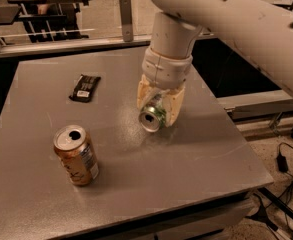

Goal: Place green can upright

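Note:
The green can (152, 118) lies tilted on its side near the middle of the grey table (136, 184), its silver top with the pull-tab opening facing the front left. My gripper (158, 106) comes straight down from the white arm and is shut on the can, a cream finger (176, 106) on each side of its body. The can's far end is hidden between the fingers. I cannot tell whether the can touches the table.
An orange-brown can (76, 155) stands upright at the front left of the table. A black wrapped bar (85, 87) lies at the back left. The table's right and front edges drop to a floor with cables (286, 159).

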